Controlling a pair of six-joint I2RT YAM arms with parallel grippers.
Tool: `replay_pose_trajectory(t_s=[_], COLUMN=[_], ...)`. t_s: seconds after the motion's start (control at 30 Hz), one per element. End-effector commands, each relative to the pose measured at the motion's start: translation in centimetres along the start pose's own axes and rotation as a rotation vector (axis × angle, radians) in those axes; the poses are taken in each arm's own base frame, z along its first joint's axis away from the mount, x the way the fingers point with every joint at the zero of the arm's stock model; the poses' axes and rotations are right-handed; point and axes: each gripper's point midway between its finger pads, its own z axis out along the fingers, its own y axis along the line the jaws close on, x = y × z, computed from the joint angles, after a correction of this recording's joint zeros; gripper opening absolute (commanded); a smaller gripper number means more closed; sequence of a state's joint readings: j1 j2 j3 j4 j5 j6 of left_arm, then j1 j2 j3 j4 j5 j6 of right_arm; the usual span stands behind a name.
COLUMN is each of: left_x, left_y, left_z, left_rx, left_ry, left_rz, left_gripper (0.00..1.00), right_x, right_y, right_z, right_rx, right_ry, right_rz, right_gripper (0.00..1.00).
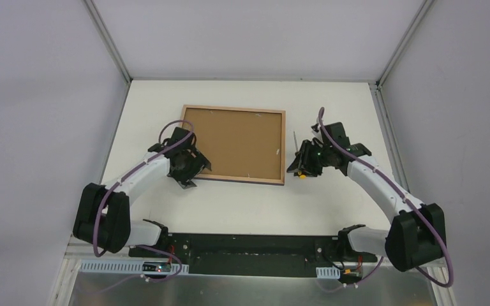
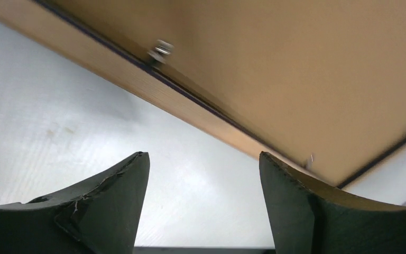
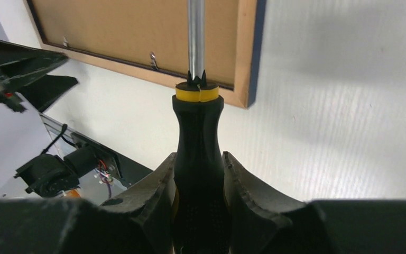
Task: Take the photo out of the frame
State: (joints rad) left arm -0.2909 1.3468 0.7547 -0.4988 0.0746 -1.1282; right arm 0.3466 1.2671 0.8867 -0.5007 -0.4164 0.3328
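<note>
The frame [image 1: 281,146] lies face down mid-table, light wood rim around a brown backing board [image 1: 236,143]. The photo is hidden. My left gripper [image 1: 194,171] sits at the frame's near-left corner. In the left wrist view its jaws stand open [image 2: 203,156] over bare table, with the frame's rim [image 2: 137,79] and a small metal tab [image 2: 160,52] just beyond. My right gripper [image 1: 306,160] hovers beside the frame's right edge, shut [image 3: 198,155] on a screwdriver [image 3: 196,132] with a black handle and yellow collar. Its steel shaft points toward the far side of the table.
A black base plate [image 1: 249,245] with both arm mounts and wiring runs along the near edge. White walls and aluminium posts [image 1: 110,38] enclose the table. My left arm's gripper [image 3: 16,69] shows at the left of the right wrist view.
</note>
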Motion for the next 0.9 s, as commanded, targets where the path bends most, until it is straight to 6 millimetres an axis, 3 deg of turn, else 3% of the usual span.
replay_pose_trajectory(t_s=[0.0,0.1,0.23,0.37,0.63,0.87], left_x=[1.1,3.9,7.3,9.0,10.2,10.6], left_y=[-4.7,-7.7,-8.7,-9.4,-9.9,-10.1], left_z=[-4.9,-6.7,-6.3,-5.3,-1.9,0.6], left_rx=[0.189,0.294,0.367,0.429,0.421,0.335], left_ry=[-0.106,-0.126,-0.083,-0.078,0.015,0.022], left_rz=[0.552,0.917,1.319,1.642,1.834,1.880], left_gripper=[0.78,0.81,0.80,0.74,0.64,0.64], right_x=[1.9,2.6,2.9,3.3,4.3,4.6], right_y=[-1.2,-1.2,-1.1,-1.0,-0.7,-0.5], right_z=[-1.4,-2.0,-3.2,-4.6,-5.9,-6.1], right_rx=[0.021,0.002,-0.007,-0.003,-0.035,-0.044], right_ry=[-0.014,-0.030,-0.068,-0.101,-0.128,-0.127], right_rz=[-0.003,-0.001,-0.012,-0.024,0.003,0.009], right_gripper=[0.00,0.00,0.00,0.00,0.00,0.00])
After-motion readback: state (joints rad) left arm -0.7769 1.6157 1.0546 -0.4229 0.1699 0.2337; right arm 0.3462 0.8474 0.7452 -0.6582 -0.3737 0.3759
